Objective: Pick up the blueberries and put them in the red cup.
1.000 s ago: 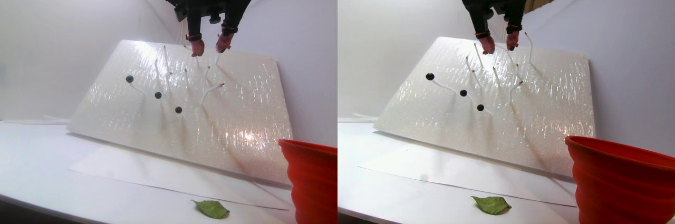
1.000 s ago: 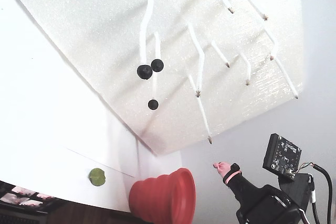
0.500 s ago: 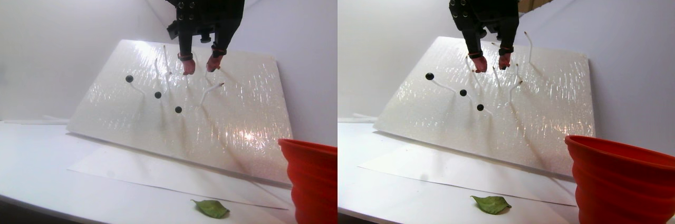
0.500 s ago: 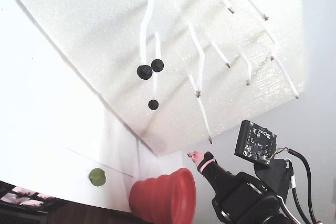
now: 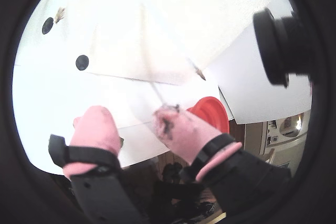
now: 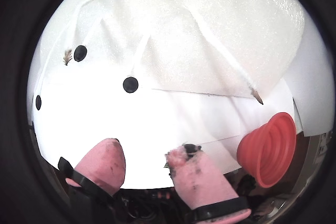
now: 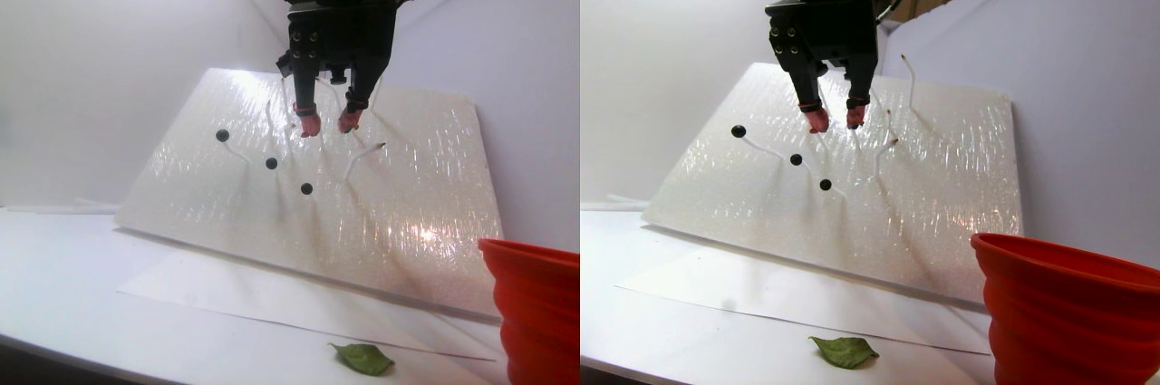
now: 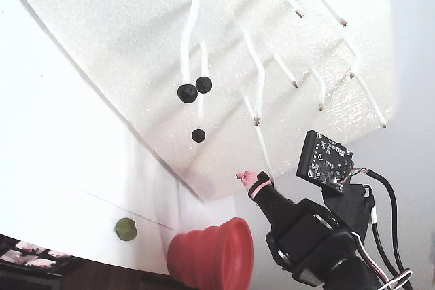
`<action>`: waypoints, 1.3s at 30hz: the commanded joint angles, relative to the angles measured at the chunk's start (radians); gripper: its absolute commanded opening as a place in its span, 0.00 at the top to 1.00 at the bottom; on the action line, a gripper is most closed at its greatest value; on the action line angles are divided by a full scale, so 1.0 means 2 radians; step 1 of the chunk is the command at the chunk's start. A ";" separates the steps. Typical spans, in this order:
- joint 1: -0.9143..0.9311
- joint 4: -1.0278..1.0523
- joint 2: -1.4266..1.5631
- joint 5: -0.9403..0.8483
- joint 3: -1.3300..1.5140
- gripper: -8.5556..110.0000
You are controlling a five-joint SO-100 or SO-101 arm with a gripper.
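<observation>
Tool (image 7: 326,122) open, pink-tipped fingers (image 6: 102,163) apart, nothing between them; hangs in front of tilted white foam board (image 7: 408,195), above and right of berries in stereo pair view. Three blueberries (image 7: 272,164) sit on thin white stems sticking out of board; other stems (image 8: 285,69) bare. Red cup (image 7: 535,303) on table (image 7: 54,285) at lower right, well apart from tool. Green leaf (image 7: 364,359) on table near front edge.

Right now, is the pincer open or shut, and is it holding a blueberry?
Open and empty: in a wrist view the pincer shows clear white between its pink fingertips, and no blueberry sits there.
</observation>
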 commanded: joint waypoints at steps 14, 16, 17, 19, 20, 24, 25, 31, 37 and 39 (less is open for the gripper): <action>-0.012 -0.084 -0.062 0.003 -0.064 0.80; -0.013 -0.092 -0.070 0.005 -0.067 0.80; -0.014 -0.094 -0.074 0.005 -0.070 0.80; -0.015 -0.103 -0.083 0.005 -0.072 0.80; -0.015 -0.105 -0.086 0.005 -0.074 0.80; -0.018 -0.120 -0.104 0.006 -0.080 0.80; -0.019 -0.123 -0.109 0.006 -0.082 0.80; -0.023 -0.141 -0.135 0.010 -0.092 0.80; -0.027 -0.155 -0.157 0.013 -0.104 0.80; -0.028 -0.159 -0.163 0.013 -0.107 0.80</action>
